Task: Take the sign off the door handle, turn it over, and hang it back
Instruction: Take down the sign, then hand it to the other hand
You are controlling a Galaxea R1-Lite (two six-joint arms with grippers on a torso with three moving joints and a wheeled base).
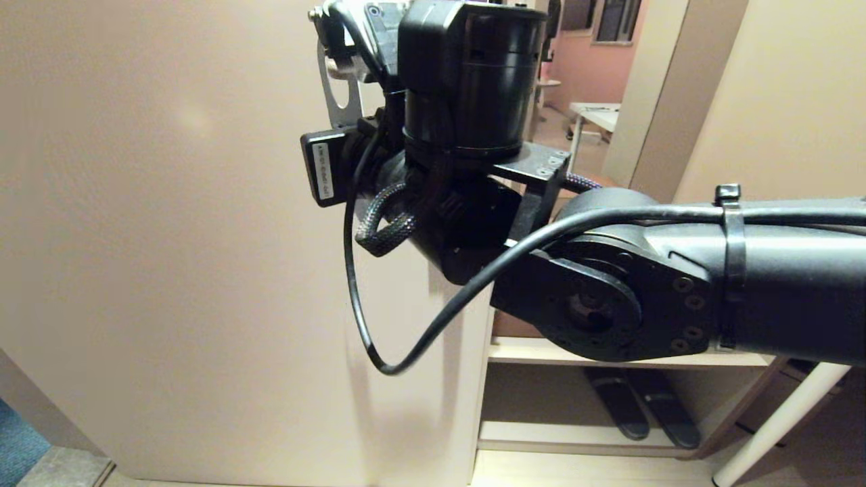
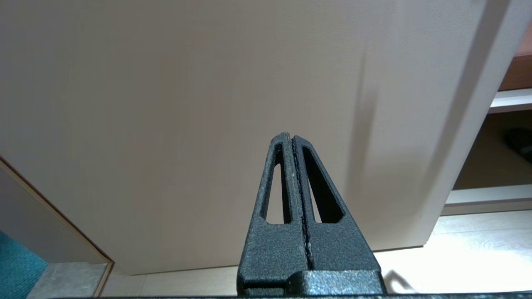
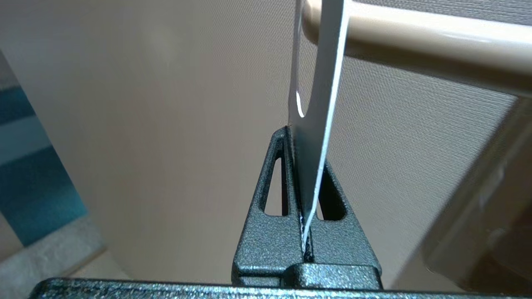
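Note:
In the right wrist view my right gripper (image 3: 304,145) is shut on the lower edge of the sign (image 3: 320,62), a thin card seen edge-on with a white rim and a dark face. The card's upper part crosses the free end of the cream door handle (image 3: 415,37); I cannot tell whether the lever passes through its hole. In the head view my right wrist (image 1: 467,135) hides part of the sign and most of the handle. My left gripper (image 2: 291,137) is shut and empty, low in front of the door's lower part.
The beige door (image 1: 169,237) fills the left half of the head view. Right of its edge stand low shelves (image 1: 541,352) with dark slippers (image 1: 636,406), and a white table leg (image 1: 778,433). Teal carpet (image 2: 16,265) lies at the left.

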